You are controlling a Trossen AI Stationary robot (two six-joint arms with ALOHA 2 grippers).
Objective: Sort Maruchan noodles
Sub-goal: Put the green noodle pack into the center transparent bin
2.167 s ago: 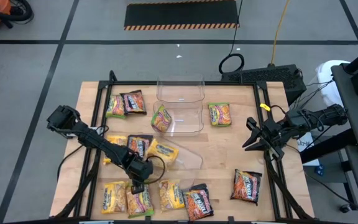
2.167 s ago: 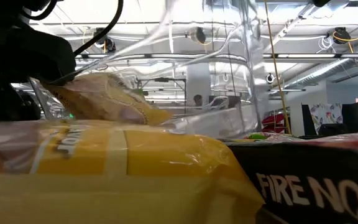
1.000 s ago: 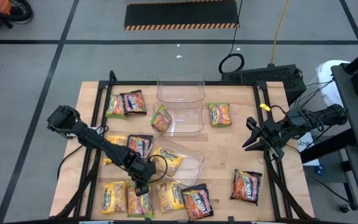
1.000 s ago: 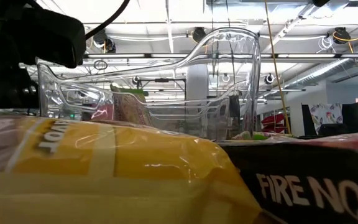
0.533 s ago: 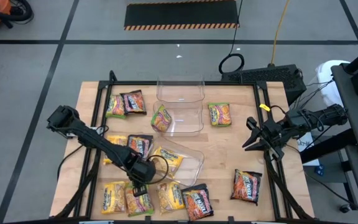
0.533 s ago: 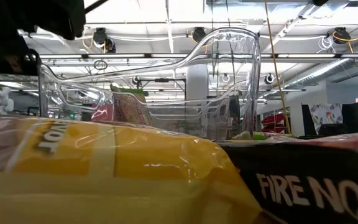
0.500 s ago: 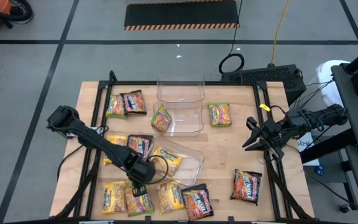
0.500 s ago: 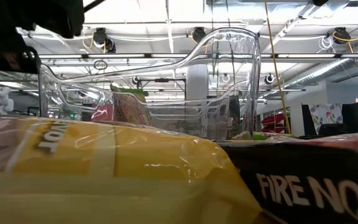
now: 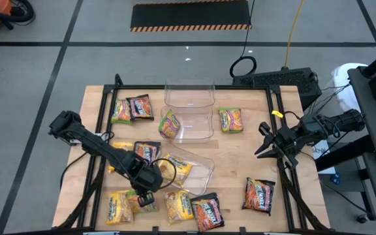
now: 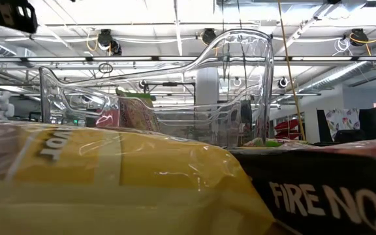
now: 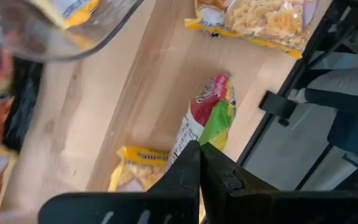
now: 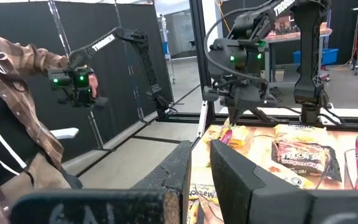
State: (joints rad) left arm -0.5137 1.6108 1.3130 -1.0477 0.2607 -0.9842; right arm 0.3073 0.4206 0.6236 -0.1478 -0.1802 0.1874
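Your left claw (image 9: 145, 198), clamped on a green-yellow packet (image 11: 207, 118), sits at 7 o'clock from the nearest bin (image 9: 198, 171); right claw (image 9: 264, 147) waits narrowly parted.

Your left arm reaches in low from the left edge, its hand (image 9: 145, 198) pinched shut at the near side. Your right arm waits at the right edge, hand (image 9: 262, 145) fingers slightly parted.
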